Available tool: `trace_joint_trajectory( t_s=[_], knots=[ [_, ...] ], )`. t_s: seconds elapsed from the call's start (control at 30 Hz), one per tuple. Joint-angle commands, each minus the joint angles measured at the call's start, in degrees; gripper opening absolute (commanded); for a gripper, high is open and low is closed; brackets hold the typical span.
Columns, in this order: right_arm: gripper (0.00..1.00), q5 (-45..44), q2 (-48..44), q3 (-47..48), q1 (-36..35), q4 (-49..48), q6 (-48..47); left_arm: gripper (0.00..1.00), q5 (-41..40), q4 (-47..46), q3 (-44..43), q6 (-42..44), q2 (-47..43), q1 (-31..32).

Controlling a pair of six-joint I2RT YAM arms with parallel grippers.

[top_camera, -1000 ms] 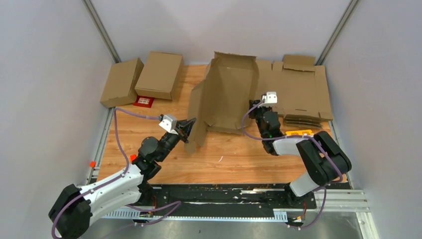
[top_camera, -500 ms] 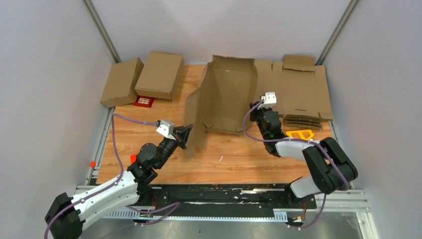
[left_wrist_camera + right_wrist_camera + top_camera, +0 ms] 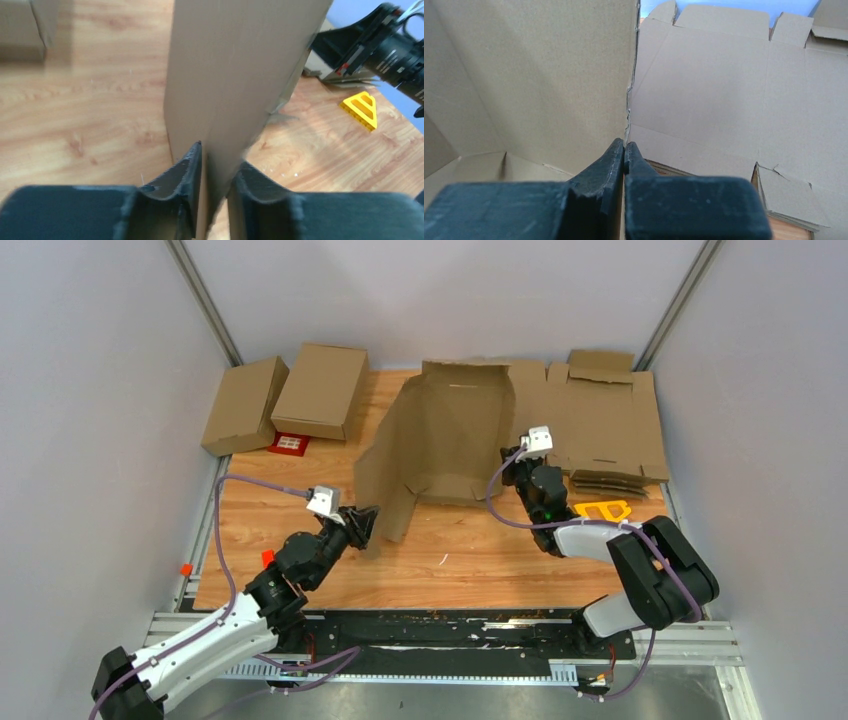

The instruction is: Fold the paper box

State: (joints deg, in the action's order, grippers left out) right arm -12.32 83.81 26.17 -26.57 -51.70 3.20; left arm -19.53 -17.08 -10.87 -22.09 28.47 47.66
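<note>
wooden table: right hand pinches paper box wall, left hand slightly parted around its flap.

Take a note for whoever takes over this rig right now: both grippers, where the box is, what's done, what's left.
The box stands in the middle of the table, back wall raised, left flap tilted outward.
The left gripper is slightly open, with the low corner of that flap between its fingers.
The right gripper is shut on the right wall's edge.
Done: walls lifted off flat.
Left: square the walls, fold the flaps in, close it.
</note>
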Motion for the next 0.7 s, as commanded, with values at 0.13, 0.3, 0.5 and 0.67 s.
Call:
trace_joint_trajectory(
  t_s=[0.13, 0.3, 0.5, 0.67],
  knots=[
    [0.00, 4.47, 0.45, -1.19, -0.93, -0.19, -5.95, 0.56, -3.72, 13.95, -7.86, -0.32, -0.66, 0.24],
    [0.00, 4.52, -0.29, -3.16, -0.94, -3.20, -7.87, 0.54, -9.82, 16.51, -13.92, 4.73, 2.71, 0.18],
    [0.00, 4.59, -0.40, -2.88, -1.03, -2.48, -8.48, 0.50, -12.16, 15.53, -17.42, 6.31, 3.29, 0.15],
    [0.00, 4.41, -0.58, -3.06, -1.09, -2.45, -8.42, 0.05, -12.79, 14.31, -18.77, 6.68, 2.56, 0.15]
  ],
)
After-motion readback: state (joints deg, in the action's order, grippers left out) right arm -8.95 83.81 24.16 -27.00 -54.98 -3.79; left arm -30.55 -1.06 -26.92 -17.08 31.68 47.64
